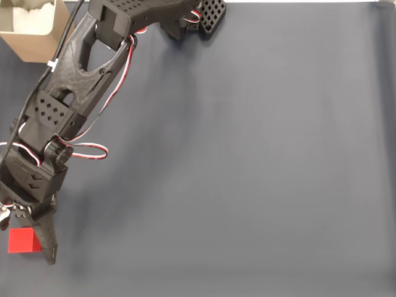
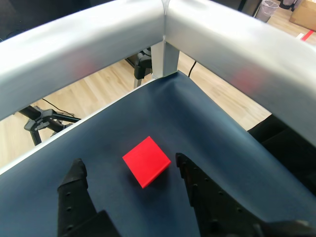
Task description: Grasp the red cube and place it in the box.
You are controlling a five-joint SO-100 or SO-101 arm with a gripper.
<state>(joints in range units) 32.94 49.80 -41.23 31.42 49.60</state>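
The red cube [image 1: 23, 240] lies on the dark mat near the bottom left corner of the fixed view. My gripper [image 1: 31, 247] is lowered over it, open, with one black finger [image 1: 48, 244] just right of the cube. In the wrist view the cube [image 2: 146, 161] rests flat on the mat between the two black fingertips of the gripper [image 2: 129, 162], and a gap shows on each side of it. The tan box [image 1: 37, 28] stands at the top left corner, far from the cube, partly behind the arm.
The black arm [image 1: 80, 68] stretches from its base [image 1: 185, 18] at the top down the left side. The mat's edge lies close to the cube. Silver frame rails [image 2: 163, 29] meet at the table corner just beyond it, with wooden floor below.
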